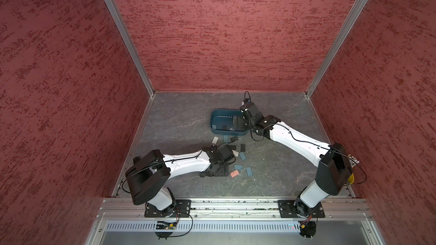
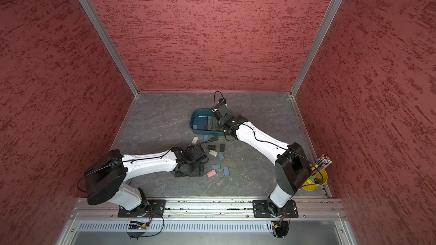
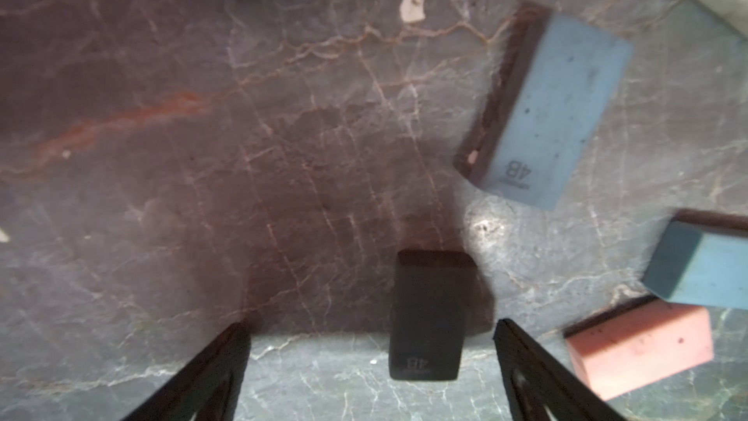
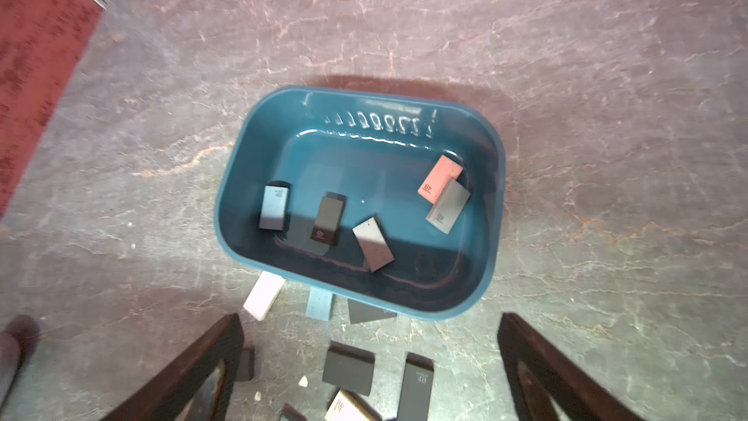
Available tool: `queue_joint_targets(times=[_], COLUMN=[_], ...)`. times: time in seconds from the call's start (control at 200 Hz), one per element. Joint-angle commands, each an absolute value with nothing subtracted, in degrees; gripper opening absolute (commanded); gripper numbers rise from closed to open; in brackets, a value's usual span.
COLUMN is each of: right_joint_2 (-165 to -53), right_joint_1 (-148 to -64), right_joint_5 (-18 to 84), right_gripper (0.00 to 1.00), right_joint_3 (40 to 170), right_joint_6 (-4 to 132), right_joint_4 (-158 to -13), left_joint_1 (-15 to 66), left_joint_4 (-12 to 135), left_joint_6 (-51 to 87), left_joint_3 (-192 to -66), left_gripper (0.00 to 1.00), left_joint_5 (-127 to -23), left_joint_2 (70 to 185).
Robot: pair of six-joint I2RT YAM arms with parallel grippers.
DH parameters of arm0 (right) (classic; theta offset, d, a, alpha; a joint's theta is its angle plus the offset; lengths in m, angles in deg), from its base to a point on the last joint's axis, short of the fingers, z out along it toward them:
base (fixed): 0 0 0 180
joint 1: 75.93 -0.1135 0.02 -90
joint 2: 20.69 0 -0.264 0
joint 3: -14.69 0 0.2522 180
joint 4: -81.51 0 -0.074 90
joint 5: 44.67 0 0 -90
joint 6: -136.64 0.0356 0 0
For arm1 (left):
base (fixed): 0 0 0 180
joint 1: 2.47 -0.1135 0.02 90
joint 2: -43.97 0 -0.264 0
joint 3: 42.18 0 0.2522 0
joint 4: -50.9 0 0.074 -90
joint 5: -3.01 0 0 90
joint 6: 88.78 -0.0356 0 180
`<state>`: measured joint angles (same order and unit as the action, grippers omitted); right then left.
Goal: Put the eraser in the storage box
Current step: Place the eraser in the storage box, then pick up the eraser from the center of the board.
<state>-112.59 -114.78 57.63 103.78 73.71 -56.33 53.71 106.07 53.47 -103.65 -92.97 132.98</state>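
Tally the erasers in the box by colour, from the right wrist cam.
Blue eraser: 1
Black eraser: 1
Grey erasers: 2
Pink eraser: 1
Total in the box: 5

The right arm [image 1: 295, 137] hides one end of the storage box [image 1: 212, 121] from above.

Teal storage box [image 4: 487, 236], upright, holds five flat erasers [image 4: 328, 220]; more erasers [image 4: 350, 366] lie scattered beside it
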Motion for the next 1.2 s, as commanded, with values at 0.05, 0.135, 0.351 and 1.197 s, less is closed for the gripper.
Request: queue_joint_targets(times=[0.05, 0.135, 0.351, 1.197], right_joint_2=[-108.6, -106.9, -104.6, -96.1], right_joint_1=[-114.6, -114.5, -114.6, -114.8], right_joint_5=[59.0, 58.3, 58.3, 57.7], right_gripper=[0.99, 0.99, 0.99, 0.99], right_joint_3=[100.3, 99.0, 96.8, 82.0], right_joint_6=[75.5, 76.1, 76.5, 79.2], right_joint_4=[-57.9, -58.3, -58.4, -58.3], left_joint_1=[54.7, 54.9, 55.7, 55.8], left_joint_4=[105.4, 105.9, 105.8, 107.9], left_joint_6=[54.0, 54.2, 54.8, 54.4], left_joint_3=[-105.6, -105.7, -106.2, -106.3], left_gripper=[0.89, 0.82, 0.61, 0.28], left_joint_5=[-93.1, -93.5, -93.2, -95.3], left_joint_2=[134.2, 134.9, 136.1, 135.2])
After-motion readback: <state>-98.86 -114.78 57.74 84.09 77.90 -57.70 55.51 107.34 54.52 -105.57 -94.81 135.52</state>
